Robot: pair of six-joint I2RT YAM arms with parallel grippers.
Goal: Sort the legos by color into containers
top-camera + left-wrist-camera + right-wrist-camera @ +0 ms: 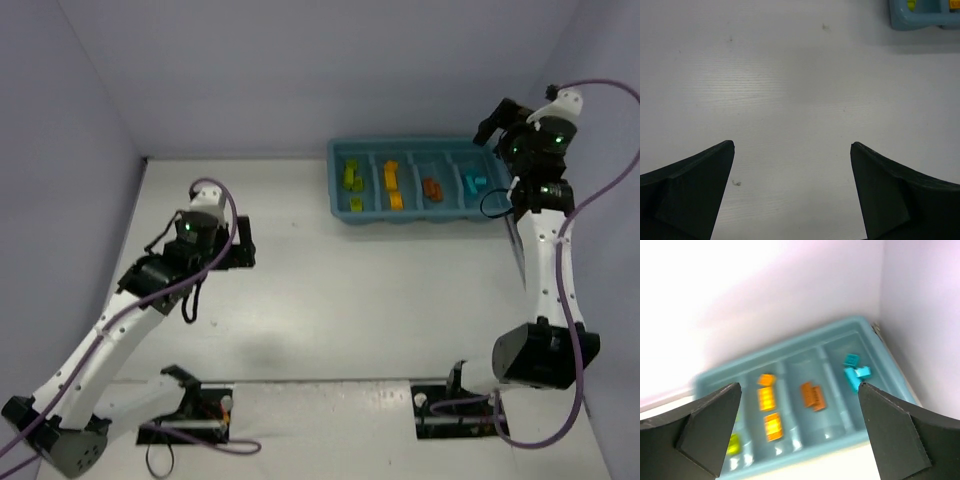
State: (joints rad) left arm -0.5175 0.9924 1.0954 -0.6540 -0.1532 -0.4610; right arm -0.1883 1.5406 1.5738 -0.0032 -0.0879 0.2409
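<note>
From above, the teal tray (425,219) sits at the far right of the desk (330,300), and the legos lie in its four compartments by colour: green bricks (352,178) in the leftmost, yellow bricks (392,183) next, orange bricks (433,188) third, and cyan bricks (472,183) in the rightmost. No loose brick shows on the desk in this view, so the sorting looks done or close to it. The right claw (492,128) hangs above the tray's right end, by the cyan compartment, a place that suits dropping a piece of that colour. The left claw (240,243) is well apart from the tray over bare desk on the left, probably kept there so the two arms do not crowd each other. The left wrist view shows its two dark fingers (695,190) spread wide with nothing between them, only pale desk below and a corner of the tray at the upper right edge. The right wrist view, a little blurred, looks down into the tray past two fingers that are likewise parted and empty. The cyan pieces lie loose in the end compartment nearest the wall (920,315), each colour is separated from the next by a divider, and nothing is gripped
</note>
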